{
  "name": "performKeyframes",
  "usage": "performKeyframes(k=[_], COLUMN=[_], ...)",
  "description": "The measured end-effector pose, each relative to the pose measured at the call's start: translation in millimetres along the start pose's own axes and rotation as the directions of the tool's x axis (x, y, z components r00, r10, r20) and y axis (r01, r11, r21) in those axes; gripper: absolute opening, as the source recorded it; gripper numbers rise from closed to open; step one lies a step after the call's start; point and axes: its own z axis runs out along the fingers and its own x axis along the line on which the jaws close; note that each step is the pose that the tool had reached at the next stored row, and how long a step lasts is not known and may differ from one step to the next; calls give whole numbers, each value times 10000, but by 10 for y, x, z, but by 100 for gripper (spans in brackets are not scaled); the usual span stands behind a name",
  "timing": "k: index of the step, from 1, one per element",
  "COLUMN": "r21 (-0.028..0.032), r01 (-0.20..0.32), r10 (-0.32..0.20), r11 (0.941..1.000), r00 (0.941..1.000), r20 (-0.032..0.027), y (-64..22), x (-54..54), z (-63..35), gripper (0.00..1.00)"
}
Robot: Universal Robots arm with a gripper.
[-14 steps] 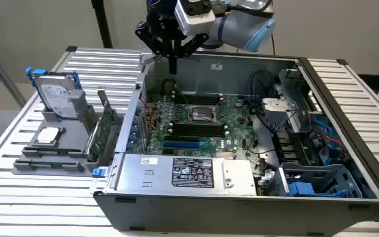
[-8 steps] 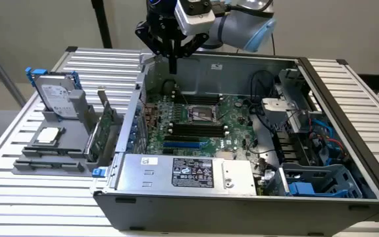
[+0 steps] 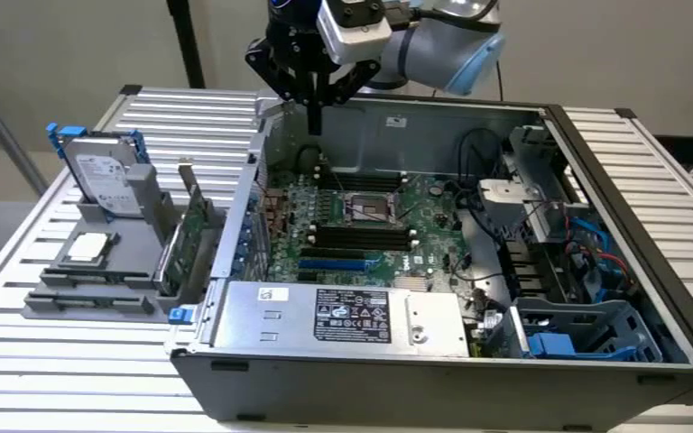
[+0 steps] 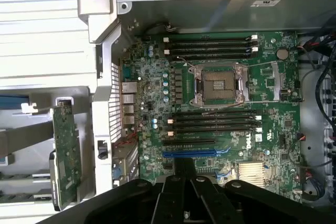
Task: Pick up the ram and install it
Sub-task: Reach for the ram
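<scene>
Seemingly lying flat in a front groove of the grey holder (image 3: 33, 307), at the exterior view's left: the ram (image 3: 87, 299) (thin, greenish). Well apart from it, hanging over the rear wall of the computer case (image 3: 443, 379): the gripper (image 3: 314, 126), fingers pinched narrowly together. From the wrist, poised above the motherboard (image 4: 268, 153), near its blue slot (image 4: 189, 153).

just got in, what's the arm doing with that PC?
The robot arm's end effector hangs over the open computer case, shut, with apparently nothing between its fingers. It is above the motherboard, not yet down at the black memory slots, which look empty. A hard drive and a green card stand in a grey holder beside the case.
</scene>
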Motion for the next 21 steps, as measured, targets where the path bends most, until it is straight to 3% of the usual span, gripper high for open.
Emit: performKeyframes(k=[3,21], r21=[-4,-4], r01=[2,2], r10=[-2,-2], r11=[10000,10000], r00=[10000,10000], r20=[2,2], y=[-52,-473], x=[87,881], z=[-2,-37], gripper=[0,0])
